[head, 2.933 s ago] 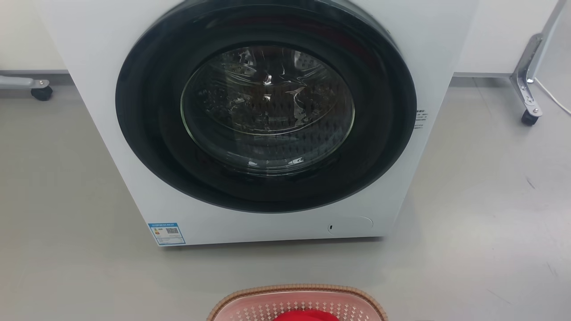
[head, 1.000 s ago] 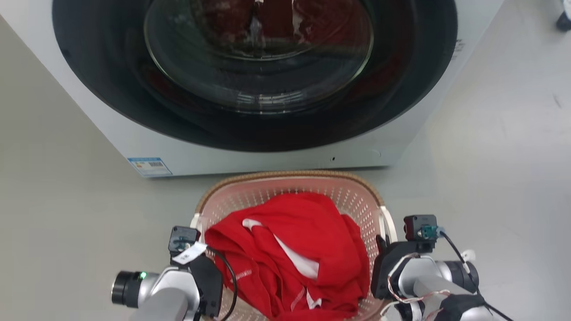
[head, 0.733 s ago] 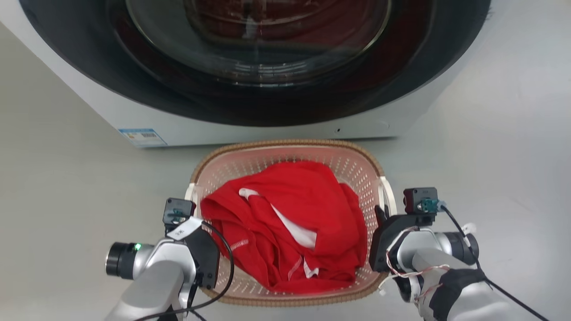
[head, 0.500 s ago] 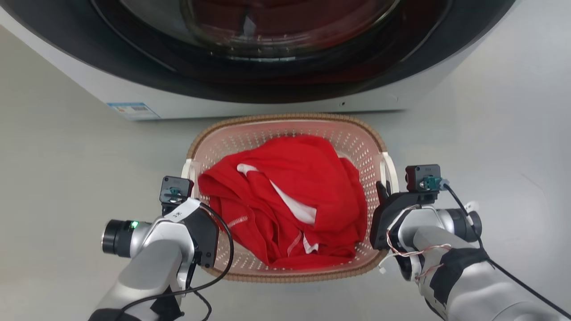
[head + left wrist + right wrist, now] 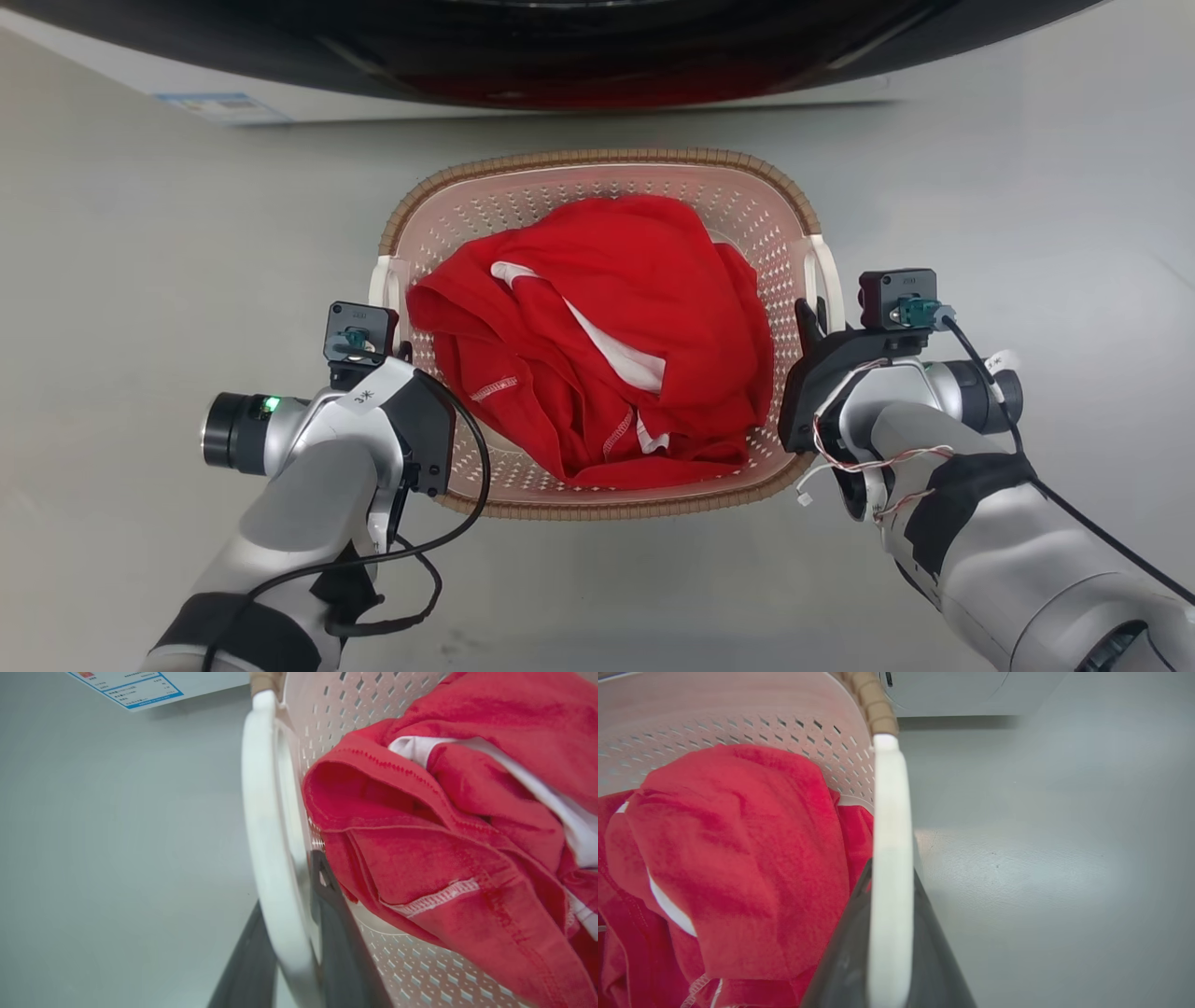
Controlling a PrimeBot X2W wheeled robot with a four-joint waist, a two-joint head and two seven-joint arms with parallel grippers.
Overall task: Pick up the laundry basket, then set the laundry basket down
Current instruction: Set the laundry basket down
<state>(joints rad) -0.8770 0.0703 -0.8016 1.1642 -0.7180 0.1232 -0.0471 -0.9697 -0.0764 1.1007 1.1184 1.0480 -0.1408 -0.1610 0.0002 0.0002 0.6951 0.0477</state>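
Since the head camera has been tipped down over the last second or so, the whole head view has slid, and that's put down to the camera, though the basket has also been drawn back from the washing machine. Nearest in, the left gripper (image 5: 287,882) is clamped across the white left handle (image 5: 261,812), one dark finger either side, and the right gripper (image 5: 889,868) is clenched on the right handle (image 5: 887,788) the same way. Between them the laundry basket (image 5: 597,161) is held level, a red garment (image 5: 607,308) heaped inside; whether it's been lifted off the floor (image 5: 1027,187) can't be told. With both grips kept through the bend, the pick-up looks secured and the set-down is still owed. Open floor is seen left, right and on the near side; only the far rim is crowded, with a bare gap left before the washing machine (image 5: 560,56) and its label (image 5: 219,105)
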